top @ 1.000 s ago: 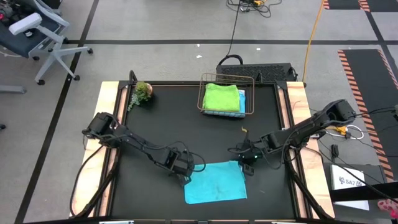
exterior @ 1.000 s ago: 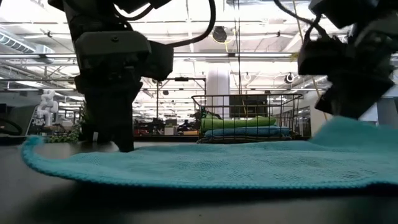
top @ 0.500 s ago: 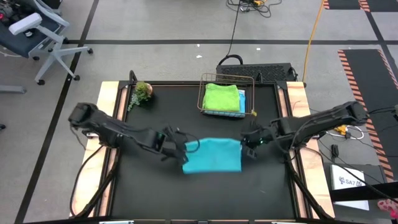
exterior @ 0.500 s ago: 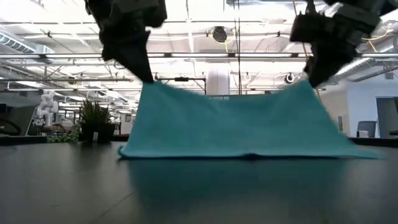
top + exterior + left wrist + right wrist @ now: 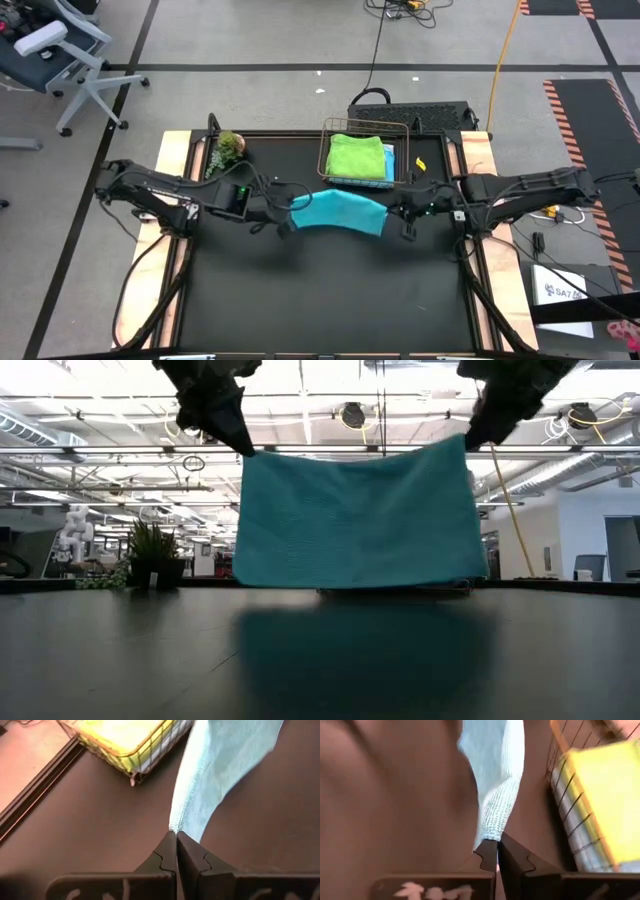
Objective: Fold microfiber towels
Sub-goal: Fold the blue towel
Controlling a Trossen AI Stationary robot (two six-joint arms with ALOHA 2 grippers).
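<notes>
Teal towel (image 5: 355, 518) hangs between my two grippers, its top edge stretched level and its bottom edge clear of the black table (image 5: 330, 300) below. My left gripper (image 5: 176, 836) is clamped tight on one upper corner, my right gripper (image 5: 497, 841) pinched on the other. Beneath and in front of both, the mat lies bare. Just beyond the cloth sits the wire basket (image 5: 404, 150) holding the folded lime green towel (image 5: 357, 157); farther off past my left gripper stands the small plant (image 5: 228, 148).

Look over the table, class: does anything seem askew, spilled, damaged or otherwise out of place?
Nothing stands out. The teal towel hangs level between the left gripper and right gripper, each shut on an upper corner. The wire basket sits upright with folded towels inside, and the small plant stands upright.
</notes>
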